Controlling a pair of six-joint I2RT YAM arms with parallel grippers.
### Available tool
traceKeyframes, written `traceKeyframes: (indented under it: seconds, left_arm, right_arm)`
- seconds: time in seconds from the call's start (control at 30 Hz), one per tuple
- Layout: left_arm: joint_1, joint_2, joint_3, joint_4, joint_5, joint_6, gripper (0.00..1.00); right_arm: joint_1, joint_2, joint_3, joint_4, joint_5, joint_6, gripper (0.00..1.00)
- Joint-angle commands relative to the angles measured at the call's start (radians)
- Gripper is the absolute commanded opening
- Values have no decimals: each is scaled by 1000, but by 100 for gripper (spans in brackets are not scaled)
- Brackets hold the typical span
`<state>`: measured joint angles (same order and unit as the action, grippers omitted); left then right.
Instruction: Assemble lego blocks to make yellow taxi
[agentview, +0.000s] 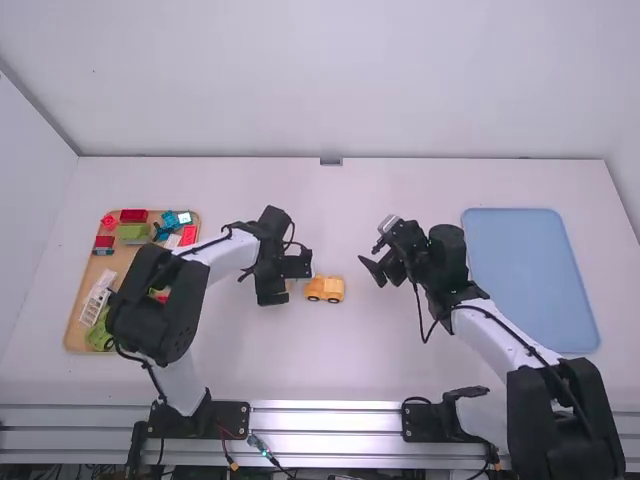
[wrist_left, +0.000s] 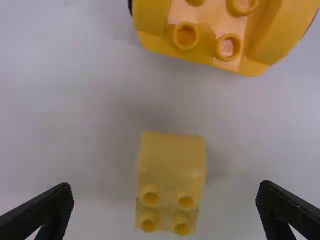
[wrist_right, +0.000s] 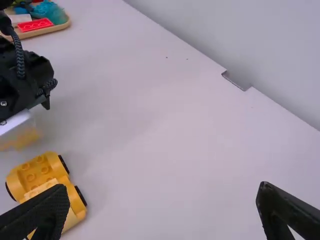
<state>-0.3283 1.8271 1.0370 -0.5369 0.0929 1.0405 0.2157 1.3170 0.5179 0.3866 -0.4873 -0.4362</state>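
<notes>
The yellow car base (agentview: 325, 289) with dark wheels stands mid-table. Just left of it my left gripper (agentview: 288, 280) is low over the table. In the left wrist view a small yellow block (wrist_left: 171, 180) with several studs lies between the spread fingers of my left gripper (wrist_left: 165, 210), touching neither. The car base (wrist_left: 210, 45) is beyond the block. My right gripper (agentview: 371, 270) hangs to the right of the car, holding nothing. In the right wrist view my right gripper (wrist_right: 162, 210) has its fingers wide apart, with the car base (wrist_right: 37, 175) at lower left.
A wooden tray (agentview: 80, 300) with red, green, blue and white blocks lies at the left, partly behind the left arm. A light blue mat (agentview: 530, 275) lies at the right. The wall edge runs along the back of the table.
</notes>
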Motion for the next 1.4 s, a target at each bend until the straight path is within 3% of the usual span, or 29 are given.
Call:
traceKeyframes:
  seconds: [0.0, 0.03, 0.1, 0.77, 0.8, 0.83, 0.9, 1.0, 1.23, 1.3, 1.33, 1.37]
  left_arm:
    - [8, 2, -10, -4, 27, -4, 92]
    - [7, 2, -10, -5, 31, -5, 85]
    - [7, 2, -11, -3, 29, -26, 79]
    - [7, 24, -31, 6, 45, -64, 56]
    - [8, 24, -39, 8, 45, -64, 53]
    - [8, 24, -45, 7, 45, -64, 42]
    - [8, 24, -52, 7, 45, -65, 34]
    - [7, 24, -55, 8, 45, -68, 32]
    - [8, 23, -42, 126, -65, -355, 31]
    - [7, 23, -28, 168, -101, -544, 23]
    - [7, 23, -24, 174, -106, -593, 23]
    - [7, 23, -16, 190, -113, -713, 16]
  right_arm:
    - [-2, -18, -8, 3, -6, 13, 99]
    - [2, -18, -8, 3, -6, 12, 99]
    - [0, -18, -8, 3, -6, 10, 99]
    - [0, -18, -8, 3, -6, 10, 99]
    - [0, -18, -8, 3, -7, 10, 99]
    - [0, -18, -8, 3, -6, 10, 100]
    - [3, -18, -8, 3, -6, 9, 99]
    - [0, -18, -8, 3, -6, 10, 99]
    - [0, -18, -8, 3, -7, 10, 99]
    - [0, -18, -8, 8, -7, 9, 99]
    - [2, -18, -8, 11, -6, 10, 99]
    - [1, -18, -8, 19, -7, 10, 99]
